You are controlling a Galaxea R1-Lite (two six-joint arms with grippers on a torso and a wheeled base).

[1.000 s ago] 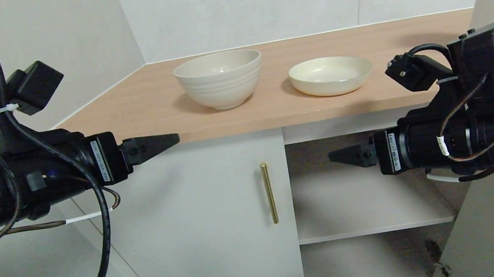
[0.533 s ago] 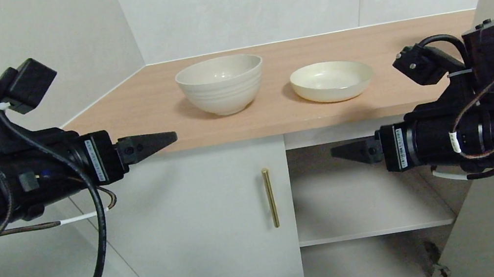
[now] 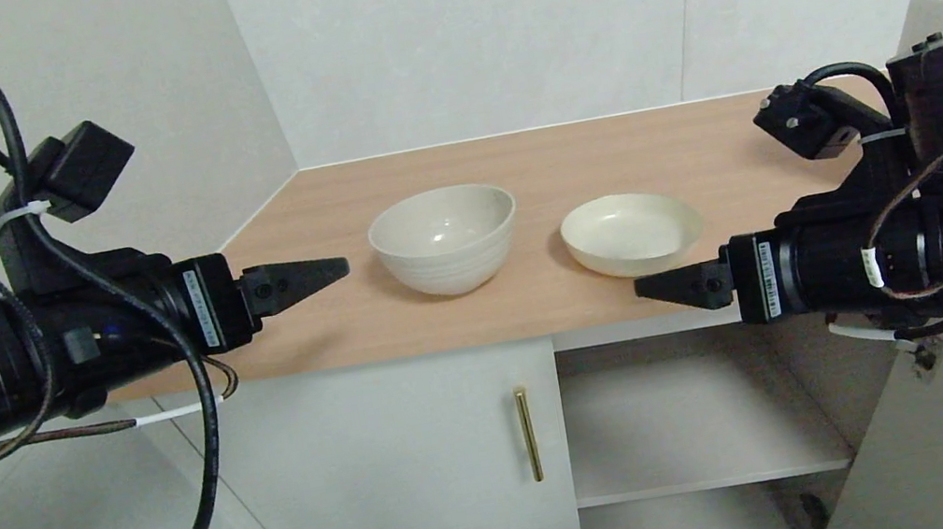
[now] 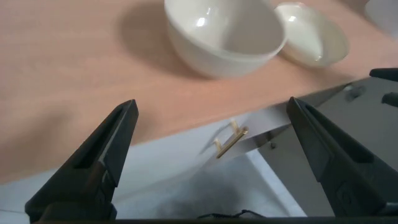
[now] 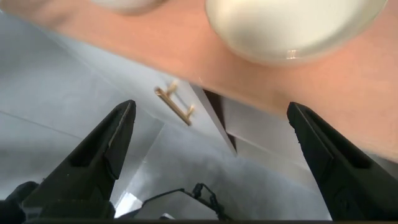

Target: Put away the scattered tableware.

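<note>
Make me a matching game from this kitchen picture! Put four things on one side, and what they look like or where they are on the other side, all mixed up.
Things:
1. deep bowl
2. shallow dish
3. door handle
4. left gripper

Clues:
A. gold, upright on the shut cupboard door
B. open, holding nothing
C. on the counter, above the open shelves
D. ribbed sides, on the counter to the left of the other dish

Pairs: 1-D, 2-C, 3-A, 4-B.
</note>
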